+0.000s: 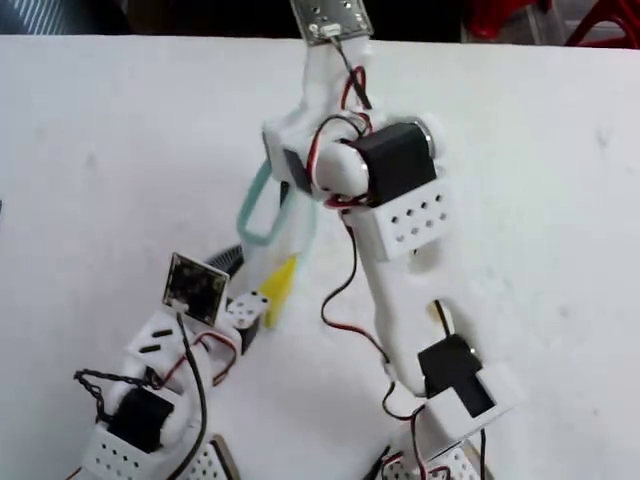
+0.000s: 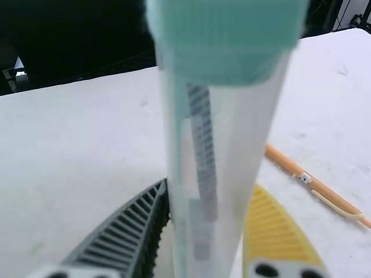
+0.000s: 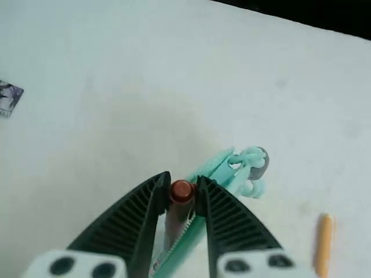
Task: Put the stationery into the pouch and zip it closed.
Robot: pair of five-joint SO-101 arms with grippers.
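Left gripper clamps the pouch. Right gripper grips a red-capped item at its zipper. Printed label: illegible.

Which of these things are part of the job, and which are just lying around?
Part of the job: translucent white pouch with teal zip, held by the left gripper; red-tipped stick in the right gripper; orange pencil on the white table.
Just lying about: small printed card, flat on the table.
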